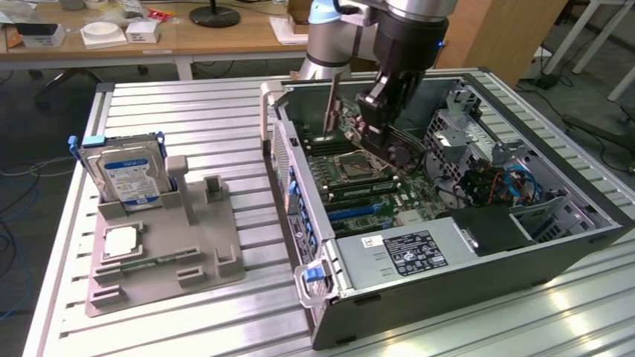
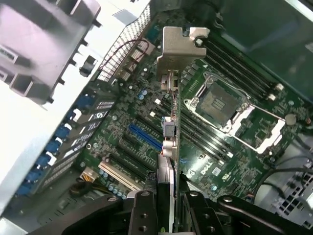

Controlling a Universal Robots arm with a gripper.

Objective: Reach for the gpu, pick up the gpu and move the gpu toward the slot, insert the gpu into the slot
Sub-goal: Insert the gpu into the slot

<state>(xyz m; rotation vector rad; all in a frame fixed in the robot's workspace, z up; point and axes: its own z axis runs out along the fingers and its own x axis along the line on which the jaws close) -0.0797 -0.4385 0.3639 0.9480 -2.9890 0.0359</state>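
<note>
While I hang over the open computer case [image 1: 555, 245], my hand [image 1: 382, 111] is clamped partway on the gpu [image 2: 168, 147] — card held edge-on above the motherboard [image 2: 230, 142], at twelve o'clock from the blue slot [image 2: 144, 137].

Ribbed aluminium counter [image 1: 198, 111], slats running across. On it, toward the exterior view's left, a grey moulded holder tray [image 1: 169, 256] sits flat. Toward the exterior view's right, an open computer case [image 1: 447, 245] lies on its side, motherboard facing up, well apart from the tray.
</note>
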